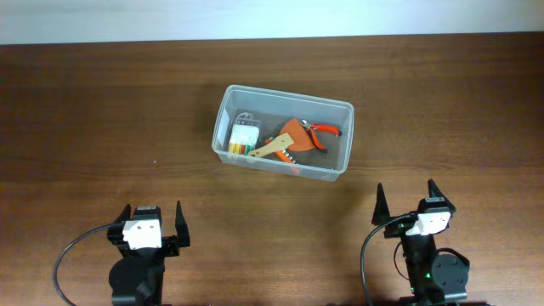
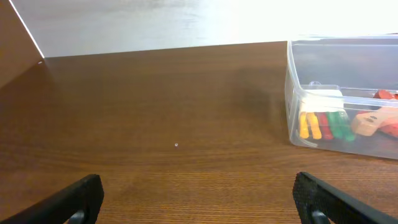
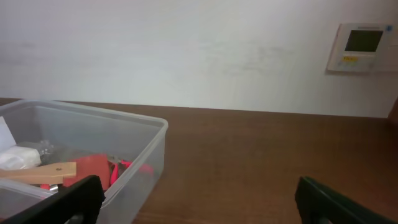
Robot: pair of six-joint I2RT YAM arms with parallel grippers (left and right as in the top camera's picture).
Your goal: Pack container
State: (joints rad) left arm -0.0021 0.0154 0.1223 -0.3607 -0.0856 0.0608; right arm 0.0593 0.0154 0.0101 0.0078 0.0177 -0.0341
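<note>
From above, the container (image 1: pixel 263 163) sits just above center with tools (image 1: pixel 289 140) inside. The left gripper (image 1: pixel 152 211) and right gripper (image 1: pixel 405 191) are along the bottom edge, both spread wide, holding nothing. Left wrist view: it's at far right. Right wrist: lower left. Looks light, stiffish, slick plastic, so I'd pinch the rim.

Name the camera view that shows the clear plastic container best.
The overhead view: the whole container shows, rim all round and its inside open to view. The left wrist view catches only one end, cut off at the right edge; the right wrist view only part of it, cut off at the lower left.
</note>
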